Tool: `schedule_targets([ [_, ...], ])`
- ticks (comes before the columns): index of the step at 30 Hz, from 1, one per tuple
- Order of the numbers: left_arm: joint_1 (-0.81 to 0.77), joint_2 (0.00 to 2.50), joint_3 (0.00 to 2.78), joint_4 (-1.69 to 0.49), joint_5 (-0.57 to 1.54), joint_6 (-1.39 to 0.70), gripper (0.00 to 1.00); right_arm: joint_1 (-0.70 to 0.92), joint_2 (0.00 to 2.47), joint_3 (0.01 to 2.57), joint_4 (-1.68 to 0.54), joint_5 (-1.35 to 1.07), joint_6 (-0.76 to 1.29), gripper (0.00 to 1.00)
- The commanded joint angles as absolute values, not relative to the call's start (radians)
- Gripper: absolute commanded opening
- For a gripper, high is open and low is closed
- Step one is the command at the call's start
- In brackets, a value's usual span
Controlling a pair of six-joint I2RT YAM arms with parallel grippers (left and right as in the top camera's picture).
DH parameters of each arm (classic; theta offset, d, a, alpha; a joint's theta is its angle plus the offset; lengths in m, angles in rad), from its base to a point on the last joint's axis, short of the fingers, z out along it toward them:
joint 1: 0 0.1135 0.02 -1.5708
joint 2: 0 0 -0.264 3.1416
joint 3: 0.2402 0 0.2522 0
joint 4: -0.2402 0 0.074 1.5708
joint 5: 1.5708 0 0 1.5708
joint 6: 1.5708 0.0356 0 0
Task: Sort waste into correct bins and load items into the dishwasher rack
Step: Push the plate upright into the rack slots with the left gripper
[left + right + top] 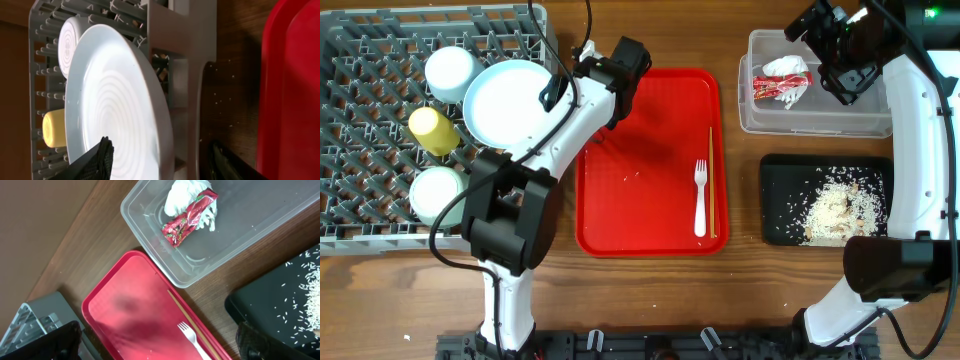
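The white plate [510, 100] [115, 100] stands tilted in the grey dishwasher rack [370, 60] [200, 60], next to the light blue bowl [450, 72], the yellow cup [435, 130] [54, 129] and the pale green bowl [438, 192]. My left gripper [565, 88] [162, 162] is open at the plate's right rim, one finger over its face and the other beyond the rack wall. The white fork [700, 200] [192, 335] and chopsticks [711, 180] [190, 315] lie on the red tray. My right gripper [835, 60] [160, 345] hangs open and empty above the clear tub [815, 120] [150, 225], which holds the wrapper [782, 80] [190, 212].
The red tray [640, 170] [125, 310] sits between the rack and the bins. The black tray [780, 200] [270, 300] in front of the clear tub holds the rice scraps [840, 208]. Both arm bases stand at the table's near edge.
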State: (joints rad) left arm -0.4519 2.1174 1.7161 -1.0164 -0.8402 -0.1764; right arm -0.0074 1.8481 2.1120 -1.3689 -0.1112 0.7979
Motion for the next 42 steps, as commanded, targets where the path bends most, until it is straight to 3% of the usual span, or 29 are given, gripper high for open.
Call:
schedule_targets([
  [1,-0.447,2.154,1.732,-1.012,-0.87,-0.138,0.58,-0.006,1.846,2.119,-1.369,-0.093,0.788,1.0],
  [7,-0.445,2.201,1.732,-1.022,-0.931,-0.138,0.52,-0.006,1.846,2.119,-1.369,-0.093,0.788,1.0],
  [10,-0.446,2.205,1.732,-1.005,-0.984,-0.138,0.39,-0.006,1.846,2.119,-1.369,-0.094,0.788,1.0],
  [14,-0.445,2.205,1.732,-1.001,-1.015,-0.138,0.32,-0.006,1.846,2.119,-1.369,-0.093,0.788,1.0],
  [23,-0.468,2.205,1.732,-0.949,-1.113,-0.143,0.04,-0.006,1.846,2.119,-1.369,-0.094,0.788,1.0],
  [35,-0.469,2.162,1.732,-0.945,-1.092,-0.257,0.04,-0.006,1.846,2.119,-1.369,-0.093,0.788,1.0],
  [42,-0.437,1.949,1.752,-0.94,-0.751,-0.281,0.04,-0.006,1.846,2.119,-1.369,-0.094,0.788,1.0],
])
